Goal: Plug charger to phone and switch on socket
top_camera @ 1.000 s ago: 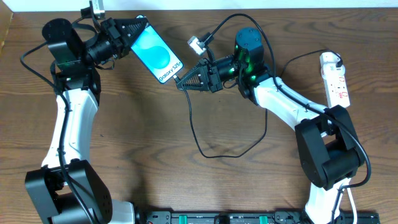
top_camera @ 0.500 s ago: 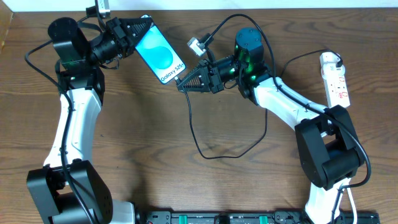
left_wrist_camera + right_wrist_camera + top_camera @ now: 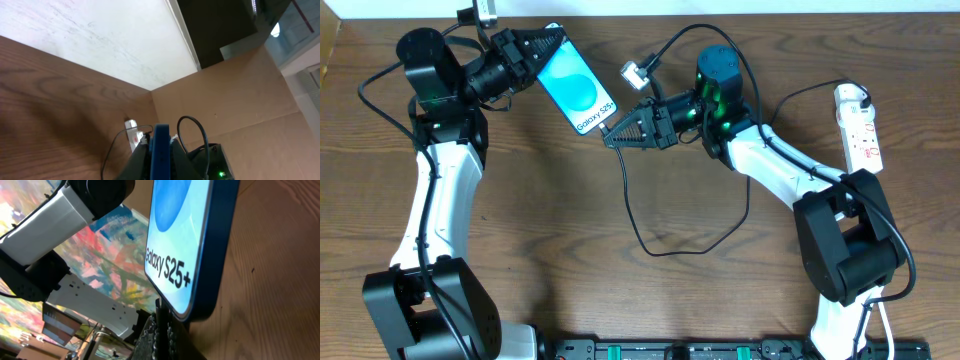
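My left gripper (image 3: 548, 40) is shut on the top end of the phone (image 3: 576, 90), a blue-screened handset reading "Galaxy S25", held tilted above the table. In the left wrist view the phone shows edge-on (image 3: 161, 150) between the fingers. My right gripper (image 3: 612, 136) is shut on the charger's black connector tip, which sits right at the phone's bottom edge (image 3: 200, 255). The charger cable (image 3: 640, 225) loops down over the table and back up to the right. The white socket strip (image 3: 858, 125) lies at the far right edge.
The brown wooden table (image 3: 620, 300) carries the cable loop in the middle. A small white camera sticks up behind the right gripper. A black rail (image 3: 680, 350) runs along the front edge.
The left arm shifted the phone slightly right toward the connector early on; since half a second ago almost nothing has moved.
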`<state>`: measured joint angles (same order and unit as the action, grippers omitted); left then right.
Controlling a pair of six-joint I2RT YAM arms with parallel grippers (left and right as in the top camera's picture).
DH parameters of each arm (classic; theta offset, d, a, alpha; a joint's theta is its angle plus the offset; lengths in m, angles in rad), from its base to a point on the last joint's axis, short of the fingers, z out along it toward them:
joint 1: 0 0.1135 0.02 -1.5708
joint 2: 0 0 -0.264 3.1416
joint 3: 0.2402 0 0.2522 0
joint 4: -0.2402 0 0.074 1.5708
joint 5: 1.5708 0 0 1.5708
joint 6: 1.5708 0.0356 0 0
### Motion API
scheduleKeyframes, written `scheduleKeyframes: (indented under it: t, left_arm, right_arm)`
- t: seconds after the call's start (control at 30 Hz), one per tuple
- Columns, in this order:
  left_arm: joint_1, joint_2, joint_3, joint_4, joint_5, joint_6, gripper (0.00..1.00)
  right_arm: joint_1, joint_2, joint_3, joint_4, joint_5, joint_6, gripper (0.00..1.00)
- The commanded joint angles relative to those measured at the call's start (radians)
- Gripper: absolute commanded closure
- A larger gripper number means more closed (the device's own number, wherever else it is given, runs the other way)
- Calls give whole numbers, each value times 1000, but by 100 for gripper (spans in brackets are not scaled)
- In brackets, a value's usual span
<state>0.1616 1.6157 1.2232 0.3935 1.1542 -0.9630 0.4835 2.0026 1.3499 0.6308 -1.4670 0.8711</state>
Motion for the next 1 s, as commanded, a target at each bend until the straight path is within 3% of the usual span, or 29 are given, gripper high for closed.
scheduleKeyframes:
  t: [0.0,0.63,0.97]
  left_arm:
    - [-18,-2,5,0,96,27,93]
    - [-17,-2,5,1,30,28,93]
    - [-18,-2,5,1,81,28,93]
  right_arm:
    - [6,4,15,10,121,40,99]
    - [9,4,15,18,107,48,99]
    - [6,4,15,25,168,106,99]
